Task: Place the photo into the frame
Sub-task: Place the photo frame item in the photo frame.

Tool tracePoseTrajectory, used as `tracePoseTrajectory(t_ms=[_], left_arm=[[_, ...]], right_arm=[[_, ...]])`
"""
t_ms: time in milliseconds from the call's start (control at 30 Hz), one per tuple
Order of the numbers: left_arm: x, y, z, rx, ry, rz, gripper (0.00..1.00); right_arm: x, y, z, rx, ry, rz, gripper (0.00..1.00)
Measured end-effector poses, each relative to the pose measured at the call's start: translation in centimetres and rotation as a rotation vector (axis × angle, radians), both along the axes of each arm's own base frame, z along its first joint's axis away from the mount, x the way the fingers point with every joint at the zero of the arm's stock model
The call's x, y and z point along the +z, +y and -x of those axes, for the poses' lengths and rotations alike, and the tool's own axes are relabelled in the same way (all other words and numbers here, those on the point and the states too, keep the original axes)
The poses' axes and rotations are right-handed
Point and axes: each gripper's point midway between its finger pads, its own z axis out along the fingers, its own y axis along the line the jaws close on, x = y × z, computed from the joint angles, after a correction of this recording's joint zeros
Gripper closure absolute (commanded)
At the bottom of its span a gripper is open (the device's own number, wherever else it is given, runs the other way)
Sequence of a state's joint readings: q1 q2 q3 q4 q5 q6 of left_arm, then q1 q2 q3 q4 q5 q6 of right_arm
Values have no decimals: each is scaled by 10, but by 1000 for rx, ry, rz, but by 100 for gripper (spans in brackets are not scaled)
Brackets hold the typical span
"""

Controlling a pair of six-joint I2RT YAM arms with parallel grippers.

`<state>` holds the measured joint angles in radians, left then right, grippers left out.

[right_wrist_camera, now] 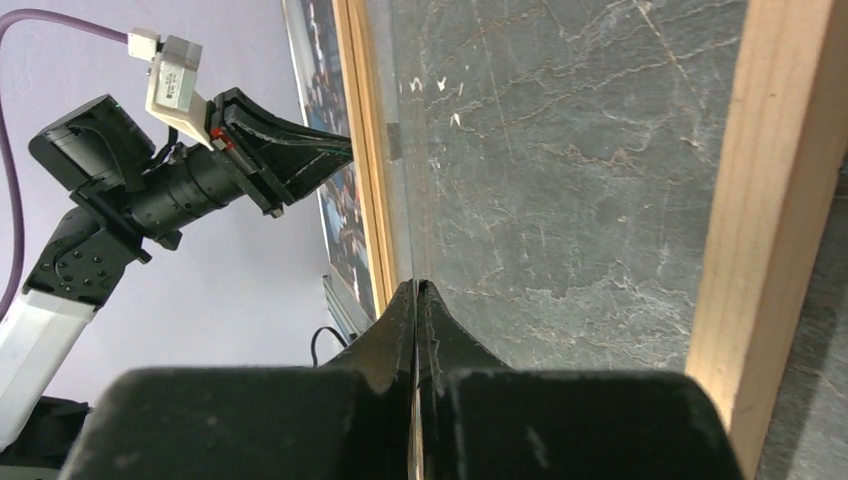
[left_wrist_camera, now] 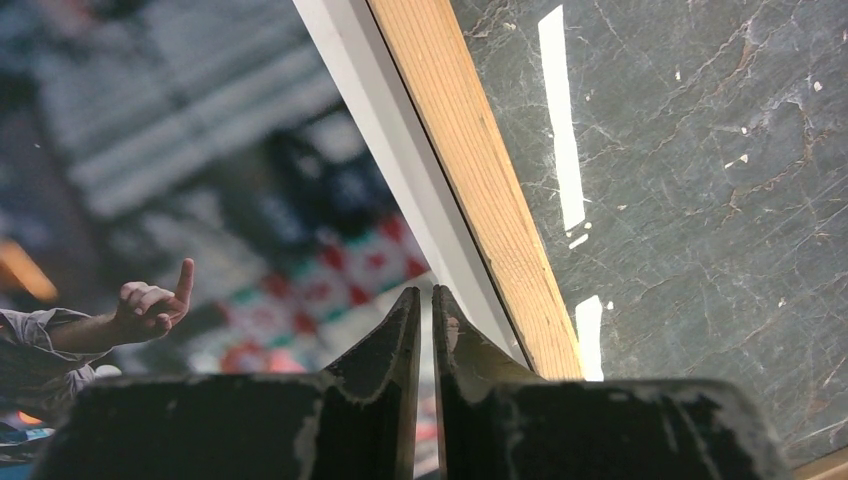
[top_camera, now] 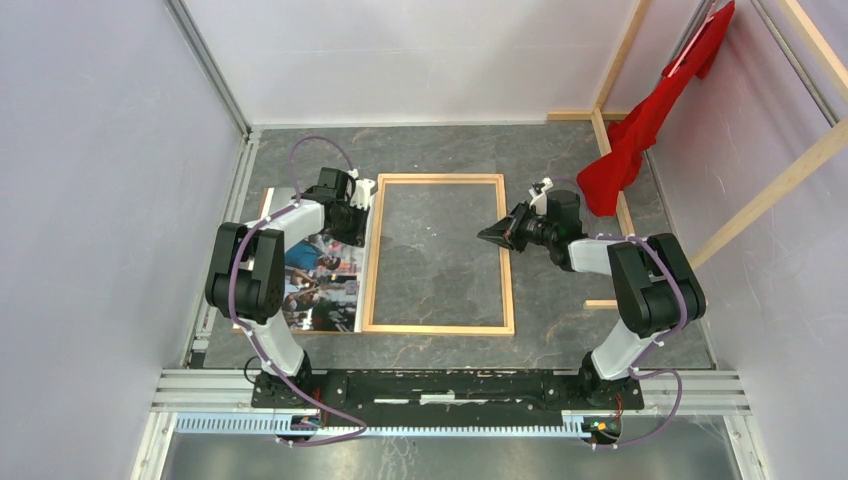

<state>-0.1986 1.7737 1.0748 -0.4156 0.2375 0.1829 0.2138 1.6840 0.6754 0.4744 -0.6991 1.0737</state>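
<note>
The frame [top_camera: 438,253], thin light wood, lies flat mid-table. The photo [top_camera: 320,285], a dark colourful print, lies face up beside its left rail, partly under my left arm. My left gripper [top_camera: 357,213] hovers at the photo's right edge. In the left wrist view it [left_wrist_camera: 425,292] is shut with only a hairline gap, over the photo's white border [left_wrist_camera: 400,150] next to the wood rail [left_wrist_camera: 470,150]. My right gripper [top_camera: 495,232] is just inside the frame's right rail [right_wrist_camera: 770,200]. In the right wrist view it [right_wrist_camera: 416,284] is shut on the edge of the thin clear pane [right_wrist_camera: 400,180].
A red cloth [top_camera: 650,120] hangs on the wooden rack beams [top_camera: 770,190] at the back right. A brown board edge [top_camera: 266,205] shows left of the photo. White walls close in the sides, and a metal rail [top_camera: 450,385] runs along the front.
</note>
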Motion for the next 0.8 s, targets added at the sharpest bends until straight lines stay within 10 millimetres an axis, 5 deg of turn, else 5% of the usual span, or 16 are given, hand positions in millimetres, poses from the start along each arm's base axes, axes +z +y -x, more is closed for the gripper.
tracePoseTrajectory(t_ms=[800], left_arm=[[0,0,0,0,-1,0,85]], right_arm=[[0,-3,-3,52,0,71,100]])
